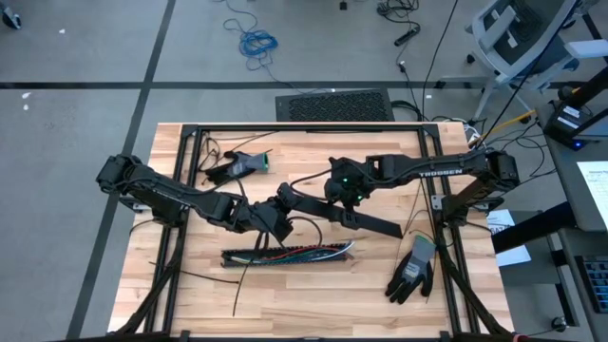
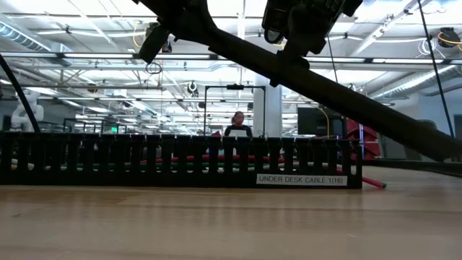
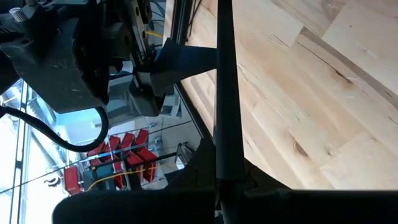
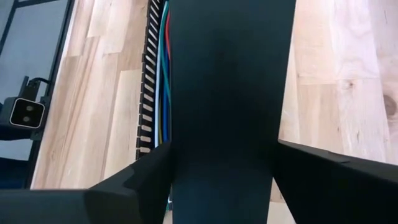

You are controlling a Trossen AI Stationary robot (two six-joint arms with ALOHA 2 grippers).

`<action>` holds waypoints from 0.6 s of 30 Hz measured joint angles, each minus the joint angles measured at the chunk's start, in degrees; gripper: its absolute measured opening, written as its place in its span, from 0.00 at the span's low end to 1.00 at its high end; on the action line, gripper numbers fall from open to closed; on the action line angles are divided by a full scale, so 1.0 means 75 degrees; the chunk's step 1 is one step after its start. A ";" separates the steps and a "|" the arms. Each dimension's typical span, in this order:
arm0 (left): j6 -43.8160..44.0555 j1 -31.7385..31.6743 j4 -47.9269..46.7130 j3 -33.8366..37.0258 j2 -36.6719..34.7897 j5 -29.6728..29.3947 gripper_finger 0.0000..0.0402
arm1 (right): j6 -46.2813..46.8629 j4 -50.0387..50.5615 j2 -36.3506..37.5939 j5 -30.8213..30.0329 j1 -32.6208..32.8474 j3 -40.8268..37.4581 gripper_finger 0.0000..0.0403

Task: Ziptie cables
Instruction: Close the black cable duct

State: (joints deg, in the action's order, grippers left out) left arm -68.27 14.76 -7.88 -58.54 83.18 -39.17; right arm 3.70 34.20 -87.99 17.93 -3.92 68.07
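The cables [image 1: 296, 253] are blue, white, yellow, red and green wires. They lie inside a black slotted duct [image 1: 249, 258] near the table's front, which also shows in the right wrist view [image 4: 147, 93]. In the low view the duct [image 2: 180, 160] carries a white label. A long flat black strip [image 1: 372, 222] hangs above the table between both grippers, slanting down toward the right [image 2: 346, 94]. My left gripper [image 1: 282, 211] is shut on its left end. My right gripper [image 1: 348, 195] holds it farther along. My left gripper pinches the black strip near its left end [image 3: 224, 168] between the two fingers, which close on its flat faces; I see the strip edge-on. The strip is lifted clear of the table and runs away from the fingers toward my right gripper. My right gripper comes from above, pointing down, and holds the strip across its width. One finger [image 4: 140, 177] is at each long edge, with the broad face [image 4: 224, 124] between them. The strip is clear of the table, its free right end slanting lower.
A dark work glove [image 1: 414, 270] lies at the table's right front and another glove [image 1: 239, 166] at the far left. Loose thin black strips [image 1: 242, 285] lie near the duct. A black frame [image 1: 313, 128] runs around the table's edges. A person [image 2: 237, 124] sits far behind.
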 joint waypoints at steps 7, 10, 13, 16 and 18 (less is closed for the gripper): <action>0.0048 0.0000 -0.0009 0.0000 0.0000 0.0074 0.00 | -0.0115 0.0084 0.0000 0.0041 -0.0035 0.0000 0.53; 0.0174 0.0021 -0.0004 0.0000 0.0000 0.0064 0.00 | -0.0169 0.0136 0.0000 0.0033 -0.0034 0.0002 0.53; 0.0415 0.0093 -0.0064 -0.0073 0.0000 -0.0054 0.00 | -0.0241 0.0208 0.0000 0.0056 -0.0032 0.0020 0.52; 0.0419 0.0165 -0.0143 -0.0231 -0.0061 -0.0077 0.00 | -0.0373 0.0268 0.0021 0.0080 -0.0030 0.0034 0.52; 0.0427 0.0190 -0.0175 -0.0358 -0.0078 -0.0070 0.02 | -0.0420 0.0272 0.0030 0.0101 -0.0025 0.0038 0.52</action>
State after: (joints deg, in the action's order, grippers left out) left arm -65.06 16.19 -9.19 -61.23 82.59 -39.69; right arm 0.56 36.24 -87.76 18.69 -4.11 68.36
